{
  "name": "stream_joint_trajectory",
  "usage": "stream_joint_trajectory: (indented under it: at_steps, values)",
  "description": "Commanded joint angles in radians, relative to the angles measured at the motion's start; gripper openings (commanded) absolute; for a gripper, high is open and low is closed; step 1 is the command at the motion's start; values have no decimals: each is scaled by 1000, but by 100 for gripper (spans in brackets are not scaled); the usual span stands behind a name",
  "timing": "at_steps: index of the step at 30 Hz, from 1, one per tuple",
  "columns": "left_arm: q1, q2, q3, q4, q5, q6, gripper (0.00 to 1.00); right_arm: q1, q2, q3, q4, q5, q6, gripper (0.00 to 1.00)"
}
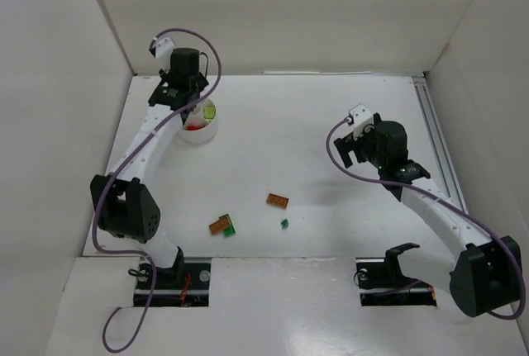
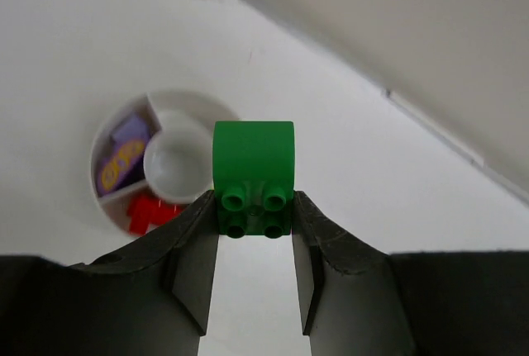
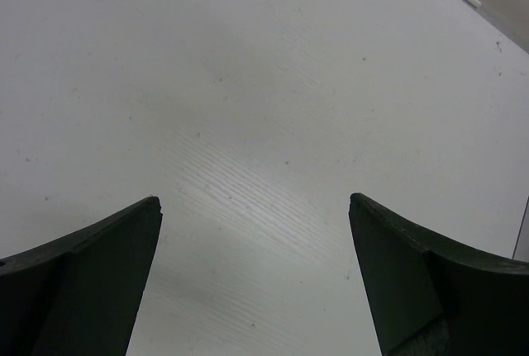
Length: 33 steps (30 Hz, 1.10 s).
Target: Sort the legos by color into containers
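Left tool [image 2: 254,232] pinches green brick [image 2: 253,166] above dish [image 2: 178,162]; right tool [image 3: 254,207] gapes empty; next: centre over matching wedge, release.

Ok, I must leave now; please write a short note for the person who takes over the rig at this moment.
Left tool: shut on a green brick, held above the dish, not yet released.
Right tool: open, empty, over the table.
In the dish: lilac pieces and red bricks, in separate compartments.
Loose on the table: an orange brick, an orange-and-green pair, a small green piece.
Left to do: drop the green brick in its own compartment, then sort the loose ones.
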Motion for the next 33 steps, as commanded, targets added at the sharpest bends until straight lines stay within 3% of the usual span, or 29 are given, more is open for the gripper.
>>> stream_joint_trajectory:
  at_steps: [1,6,13,19,33]
  values:
    - [89,106,123,62,-19,67,8,-19,-24,-1,30,18,15,100]
    - [167,309,353,42,2,108,8,-39,-6,-1,30,90,6,100]
    - [198,475,504,42,111,156,14,-58,19,20,30,102,16,100]
    - [198,532,487,66,200,200,15,-78,65,53,30,102,7,100]
    - [198,544,401,-4,225,252,17,-87,134,73,30,75,-2,100]
